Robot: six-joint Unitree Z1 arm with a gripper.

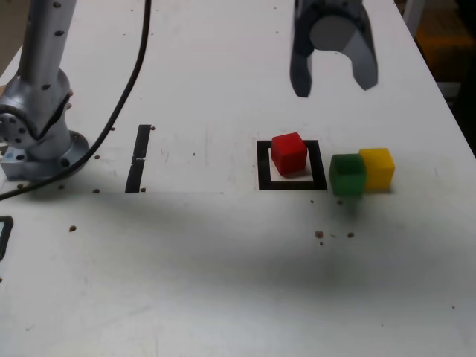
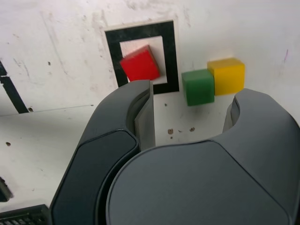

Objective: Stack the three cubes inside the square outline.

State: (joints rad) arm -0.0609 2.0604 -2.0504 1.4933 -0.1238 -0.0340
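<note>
On the white, scuffed bench (image 1: pixel 223 282), going from the exterior view's left to its right, the thick black square outline with a white centre (image 1: pixel 292 184) is met first, with the small matte red cube (image 1: pixel 288 153) set inside it, turned slightly askew and reaching toward the frame's far band. Just beyond the outline's right band the small matte green cube (image 1: pixel 346 175) is found, and touching it on its right, a little farther from the near edge, sits the small matte yellow cube (image 1: pixel 377 167). The dark grey tool (image 1: pixel 333 80) is held high above the bench, toward the far edge, its jaws spread apart and nothing between them. The coming move is judged to turn on this: the green cube lies below the tool and nearer the near edge, almost straight under its gap in the exterior view, so a descent with little sideways travel seems called for. The neighbouring yellow cube could be nudged.
</note>
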